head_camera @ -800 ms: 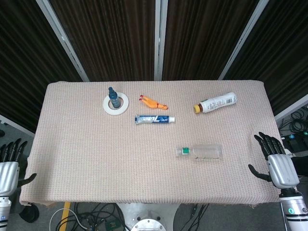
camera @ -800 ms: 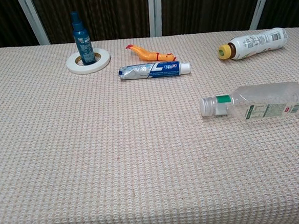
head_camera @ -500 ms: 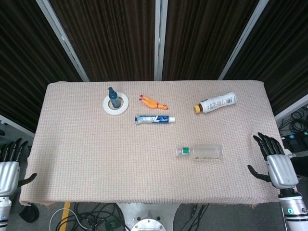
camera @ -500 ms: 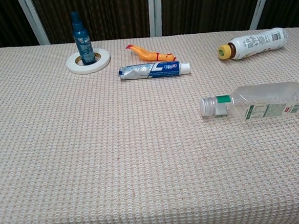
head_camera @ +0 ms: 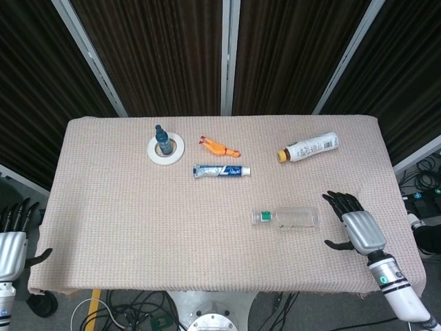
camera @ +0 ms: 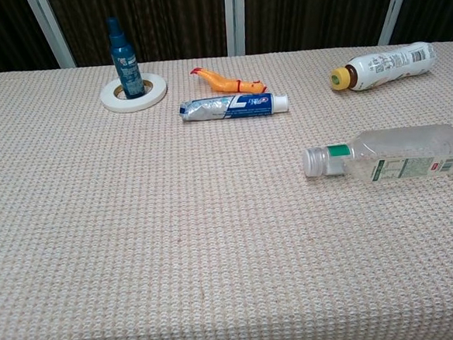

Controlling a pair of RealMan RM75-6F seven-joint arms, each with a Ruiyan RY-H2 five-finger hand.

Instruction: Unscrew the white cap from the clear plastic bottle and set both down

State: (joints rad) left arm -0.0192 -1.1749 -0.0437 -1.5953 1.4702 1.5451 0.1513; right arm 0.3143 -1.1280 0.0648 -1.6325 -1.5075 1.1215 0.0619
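Note:
The clear plastic bottle (head_camera: 293, 218) (camera: 400, 153) lies on its side on the cloth, right of centre, its white cap (head_camera: 256, 218) (camera: 315, 162) pointing left above a green neck band. My right hand (head_camera: 353, 223) hovers over the table just right of the bottle's base, fingers spread and empty, not touching it. My left hand (head_camera: 14, 238) hangs off the table's left front corner, fingers apart, holding nothing. Neither hand shows in the chest view.
A white bottle with a yellow cap (head_camera: 308, 147) lies at the back right. A toothpaste tube (head_camera: 221, 171), an orange rubber chicken (head_camera: 219, 148) and a blue spray bottle (head_camera: 162, 140) standing in a tape roll (head_camera: 166, 150) sit toward the back.
My right hand has moved left from beyond the table's right edge to just beside the bottle's base. The left hand and the bottle have stayed put.

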